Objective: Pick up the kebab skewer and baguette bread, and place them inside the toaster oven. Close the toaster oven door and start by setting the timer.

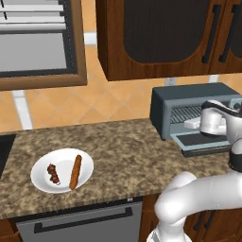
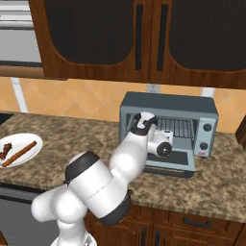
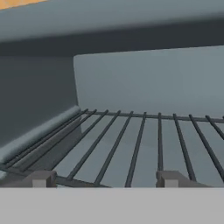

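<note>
1. Left base view: plate (image 1: 40, 176) sits on the surface (image 1: 123, 146), far left of the oven (image 1: 194, 106). On it the skewer (image 1: 53, 174) and the bread (image 1: 75, 172) lie side by side, a small gap btwn them, both untouched. Oven door (image 1: 201, 141) is dropped open. Arm's hand is up at the oven mouth, well apart from the plate.

2. Right base view: same layout from the other side. Plate (image 2: 19, 150) at far left edge, skewer (image 2: 6, 150) and bread (image 2: 20, 153) on it. Oven (image 2: 168, 127) open, door (image 2: 173, 161) flat, hand reaching in over it. Two knobs on the oven's right panel, prob. one is the timer.

3. Hand view: looking straight into the oven at the wire rack (image 3: 131, 140). Gripper (image 3: 105, 178) w/ jaws apart and nothing btwn them, so released, not grasping.

4. Handling, my guess: skewer is light and thin; chunks give more to bite on than the bare stick, so take it mid-length across the meat. Bread looks stiff and light w/ a ridged crust, not slippery; grab at the middle so it stays level. Gentle squeeze, crust may crush.
</note>
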